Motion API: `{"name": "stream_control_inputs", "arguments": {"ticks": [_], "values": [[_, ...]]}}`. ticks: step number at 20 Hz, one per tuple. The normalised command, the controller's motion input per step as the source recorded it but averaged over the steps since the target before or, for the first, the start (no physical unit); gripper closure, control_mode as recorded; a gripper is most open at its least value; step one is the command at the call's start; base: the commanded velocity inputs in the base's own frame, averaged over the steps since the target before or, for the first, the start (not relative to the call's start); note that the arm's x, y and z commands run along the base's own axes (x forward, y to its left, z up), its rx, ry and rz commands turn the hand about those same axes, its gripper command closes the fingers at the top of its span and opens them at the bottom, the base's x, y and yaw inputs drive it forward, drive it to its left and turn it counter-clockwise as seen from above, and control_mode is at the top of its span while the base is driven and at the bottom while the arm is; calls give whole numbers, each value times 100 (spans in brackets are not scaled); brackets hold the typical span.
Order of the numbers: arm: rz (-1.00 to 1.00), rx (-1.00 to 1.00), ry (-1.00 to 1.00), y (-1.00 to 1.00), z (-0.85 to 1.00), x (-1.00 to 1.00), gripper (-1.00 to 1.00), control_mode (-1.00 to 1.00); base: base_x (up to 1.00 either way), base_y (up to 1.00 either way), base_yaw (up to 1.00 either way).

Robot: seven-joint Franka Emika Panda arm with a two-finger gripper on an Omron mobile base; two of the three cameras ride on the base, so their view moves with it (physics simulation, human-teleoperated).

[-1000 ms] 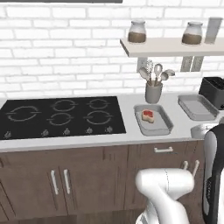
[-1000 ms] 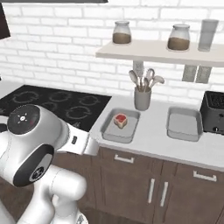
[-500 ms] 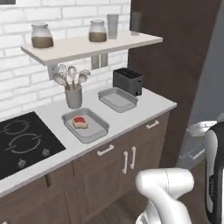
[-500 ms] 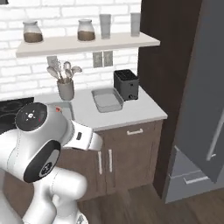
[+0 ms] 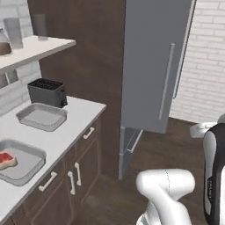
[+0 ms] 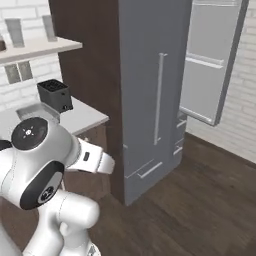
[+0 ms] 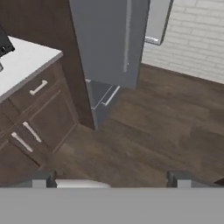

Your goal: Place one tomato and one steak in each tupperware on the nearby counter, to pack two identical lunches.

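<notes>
**Ana:** Fridge (image 5: 156, 66) is the biggest thing now, tall and grey, with a long handle and a drawer low down. I judge the base is driving toward it. The tomatoes and the other steak are probably inside, but that is only my guess, because no tomato is visible.

**Ben:** And the bench (image 5: 77, 121)?

**Ana:** It is to the left of the fridge, pale top over dark cabinets (image 5: 72, 176) with white handles. It ends just beside the dark panel next to the fridge. Above it is a wall shelf (image 5: 30, 48) with glasses.

**Ben:** Where are the boxes for the lunches?

**Ana:** Two grey trays sit on the bench. The far tray (image 5: 41, 116) looks empty and stands near a black toaster (image 5: 47, 92). The near tray (image 5: 24, 162) holds a red and pale piece (image 5: 5, 159), maybe a steak; I cannot tell for sure.

**Ben:** The fingers?

**Ana:** Two dark tips (image 7: 111, 178) stand well apart over the wooden floor (image 7: 166, 127), with nothing between them, so they are spread and empty.

**Ben:** Next move?

**Ana:** I think the hand must reach into the open fridge, then look for a tomato. The packing itself is not yet finished.
</notes>
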Motion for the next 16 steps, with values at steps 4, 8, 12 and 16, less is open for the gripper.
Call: {"name": "stream_control_inputs", "arguments": {"ticks": [4, 8, 12, 16], "values": [[0, 0, 0, 0, 0, 0, -100, 100, 56, -75, -57], [0, 0, 0, 0, 0, 0, -100, 100, 100, -52, -33], [0, 0, 0, 0, 0, 0, -100, 100, 100, -42, -1], [0, 0, 0, 0, 0, 0, -100, 100, 100, -66, 16]]}}
